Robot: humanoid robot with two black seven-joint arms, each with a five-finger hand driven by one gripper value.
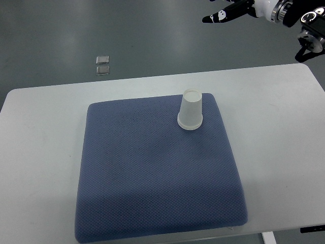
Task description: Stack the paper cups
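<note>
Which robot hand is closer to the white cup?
Right. The right hand is up past the table's far edge, above and right of the upside-down paper cup on the blue mat. The left hand isn't in the picture.

This looks like a robotics lab or test room rather than a home. A plain white tabletop (40, 117) with rounded corners stands on a smooth, grey-green floor (101, 25) of the seamless industrial kind, with a small metal floor socket (103, 65) set into it. The tabletop carries only a blue-grey fabric pad (152, 178) laid out as a work surface, and a black-and-white robot arm (264, 10) reaches in at the upper right.
</note>
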